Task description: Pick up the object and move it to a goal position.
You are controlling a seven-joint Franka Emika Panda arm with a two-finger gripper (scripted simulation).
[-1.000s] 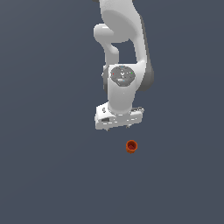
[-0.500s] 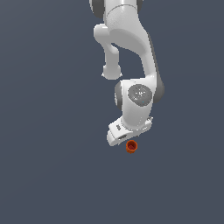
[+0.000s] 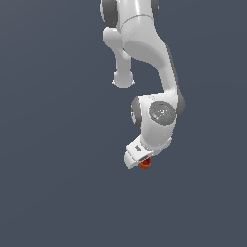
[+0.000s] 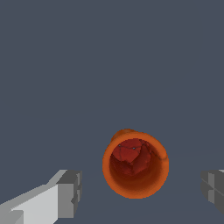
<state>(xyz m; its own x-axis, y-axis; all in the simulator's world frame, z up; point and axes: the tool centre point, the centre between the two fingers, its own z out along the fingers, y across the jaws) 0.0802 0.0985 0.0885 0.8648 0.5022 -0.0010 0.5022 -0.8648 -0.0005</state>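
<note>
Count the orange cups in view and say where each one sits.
1. The orange cup stands on the grey floor between the open jaws, touching neither; in the exterior view it peeks out beneath the gripper. None seems hidden.

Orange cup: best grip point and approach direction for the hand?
Grip the orange cup by its outer wall, coming straight down from above. The wrist view looks into its open mouth, so it stands upright, and the round wall gives two opposite faces. The hand is open, one finger on each side with clear gaps. Probably best to lower further, then close across the widest part near the rim.
</note>
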